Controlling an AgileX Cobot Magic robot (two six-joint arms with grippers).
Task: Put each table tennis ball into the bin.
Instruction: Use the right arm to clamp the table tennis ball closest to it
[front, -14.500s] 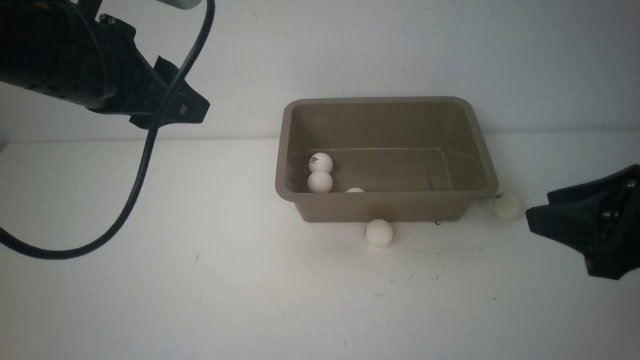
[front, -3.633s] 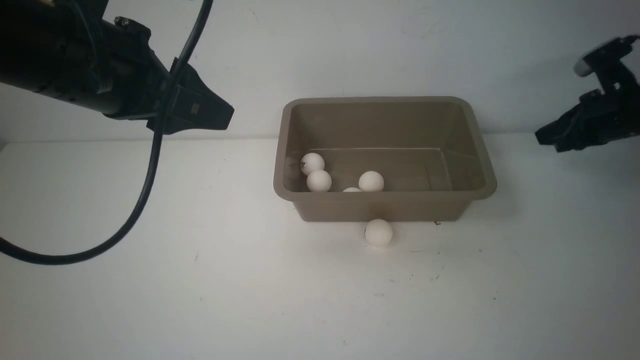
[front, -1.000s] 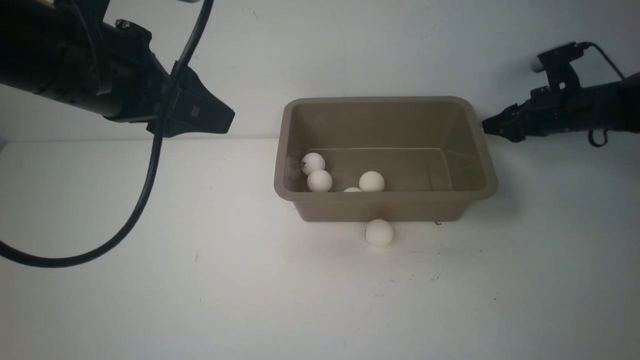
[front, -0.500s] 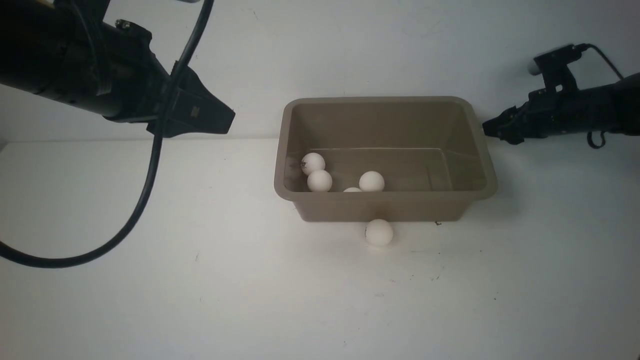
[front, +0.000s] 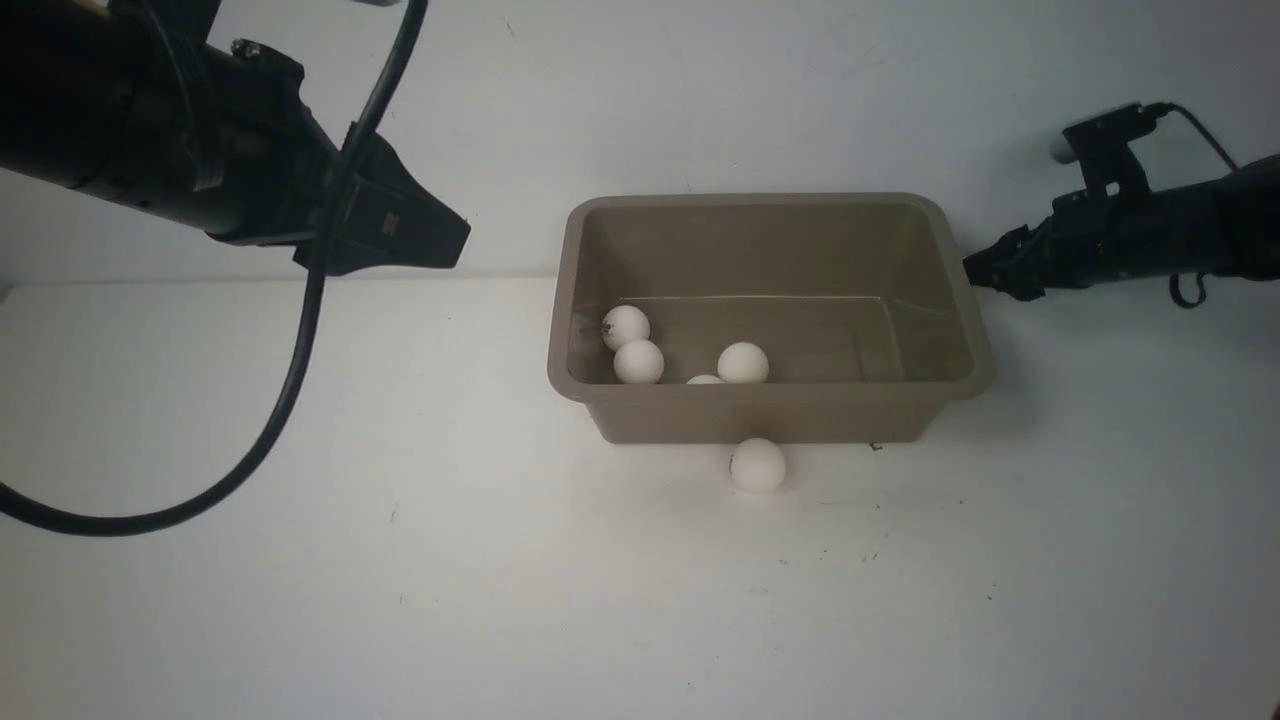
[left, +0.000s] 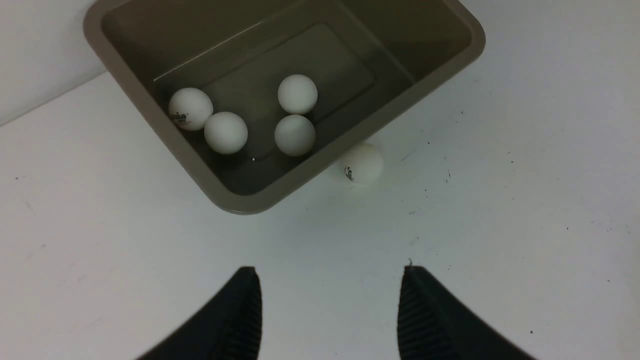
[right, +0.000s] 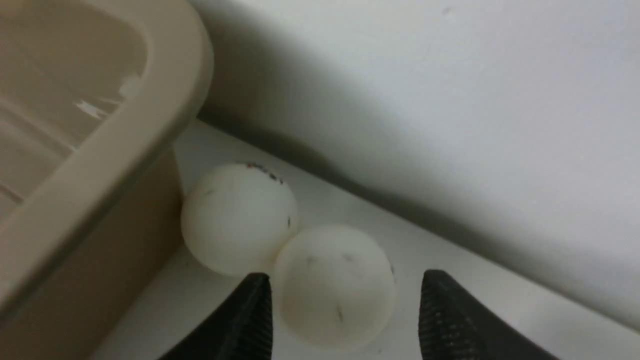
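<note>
Right gripper (right: 345, 274) spread, near ball (right: 334, 295) sits between its jaws, not pinched. Second ball (right: 239, 217) touches it just ahead of the jaws, against the bin (right: 100, 165). Risk: closing off-centre squirts the near ball out, knocking the other away.

- It looks like a robotics lab bench rather than a home or shop. Two black jointed robot arms reach in over it, the left arm (front: 150, 140) and the right arm (front: 1150, 235).
- The flat white tabletop (front: 500, 600) is speckled with small dark marks and butts against a plain white wall (front: 750, 90).
- A thick black cable (front: 130, 524) hangs in a loose loop from the left arm.
- On the tabletop are a taupe rectangular plastic tub (front: 770, 415) and small matte white balls (front: 758, 465).
</note>
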